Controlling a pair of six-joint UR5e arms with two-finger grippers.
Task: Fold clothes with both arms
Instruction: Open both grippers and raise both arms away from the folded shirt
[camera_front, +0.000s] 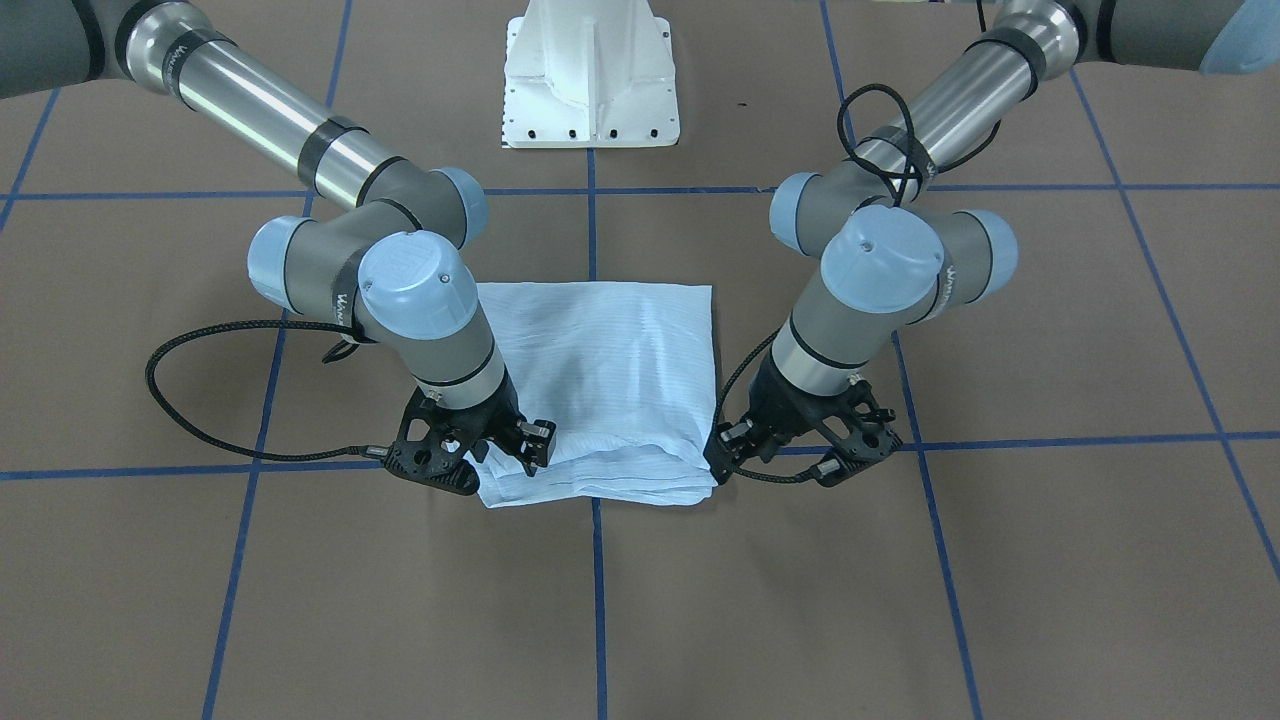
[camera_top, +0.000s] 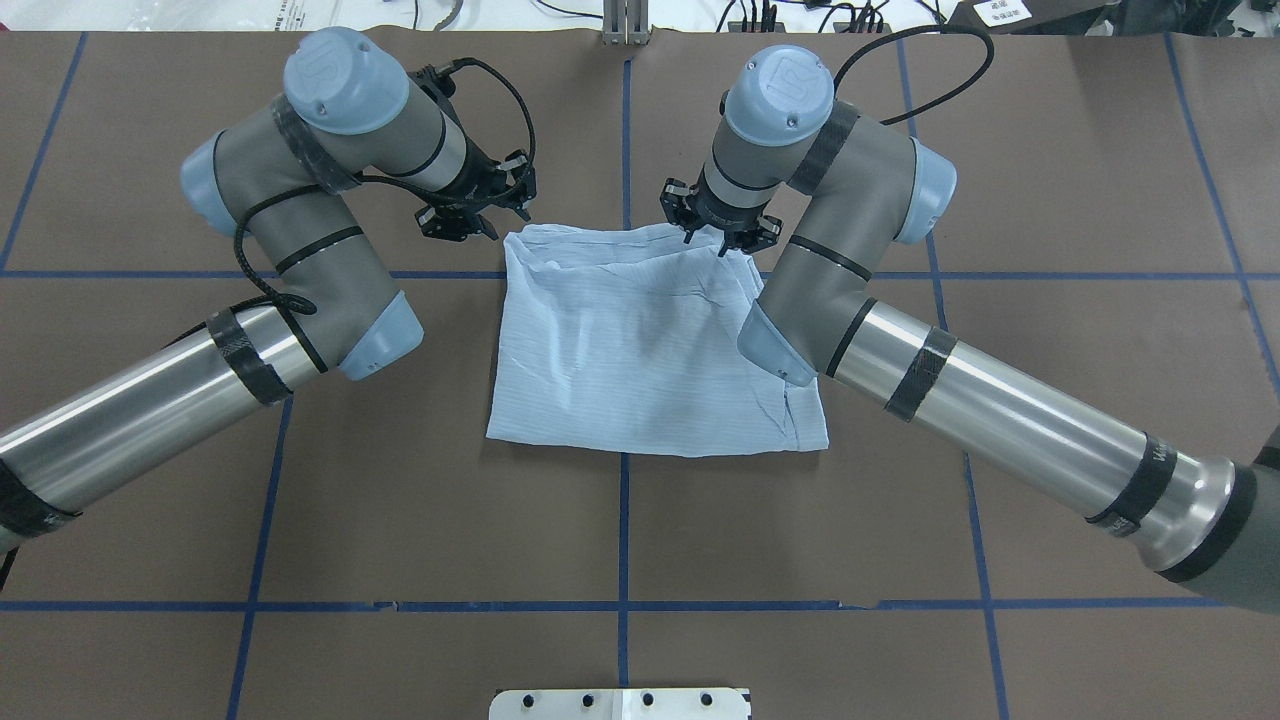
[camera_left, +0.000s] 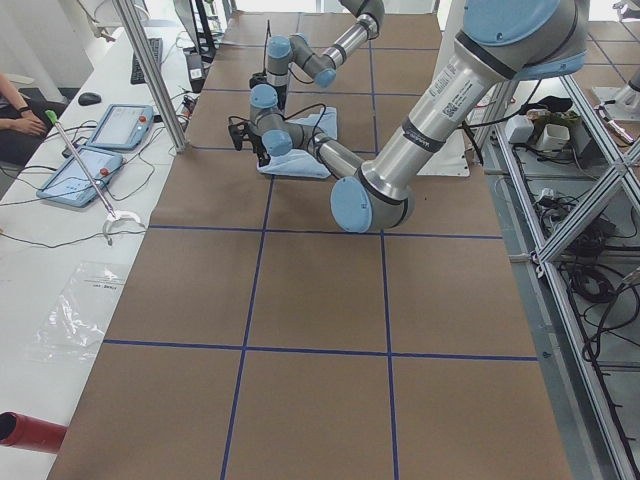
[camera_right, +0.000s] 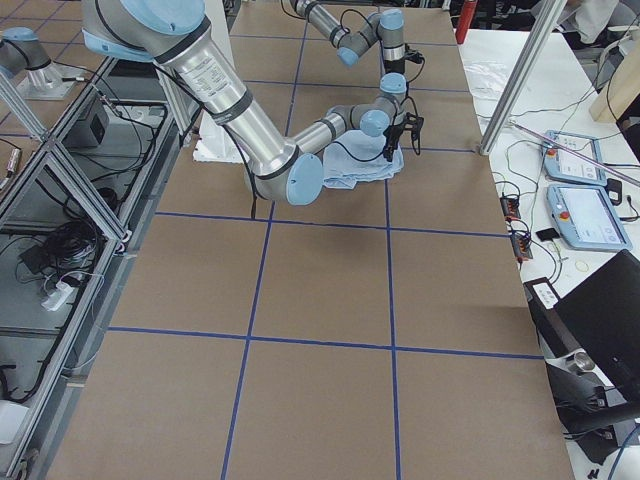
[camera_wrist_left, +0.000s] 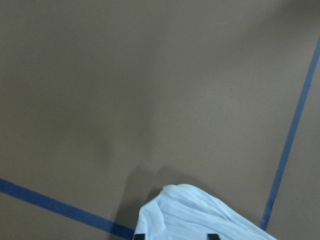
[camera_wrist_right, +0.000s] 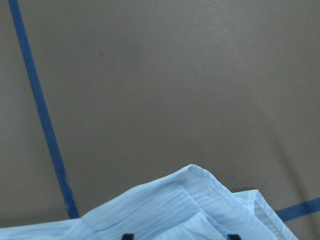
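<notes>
The pale blue striped shirt lies folded into a rough rectangle on the brown table; it also shows as shirt. My left gripper hangs low at the far left corner of the shirt. In the left wrist view that corner sits between its parted black fingertips. My right gripper is over the far right corner, and layered fabric lies between its widely parted fingertips. In the front-facing view the left gripper hovers above the shirt's edge, and the right gripper hovers above it.
The white pedestal base stands at the robot's side of the table. Blue tape lines cross the brown surface. A black cable loop hangs beside the right arm. Tablets lie on a side desk.
</notes>
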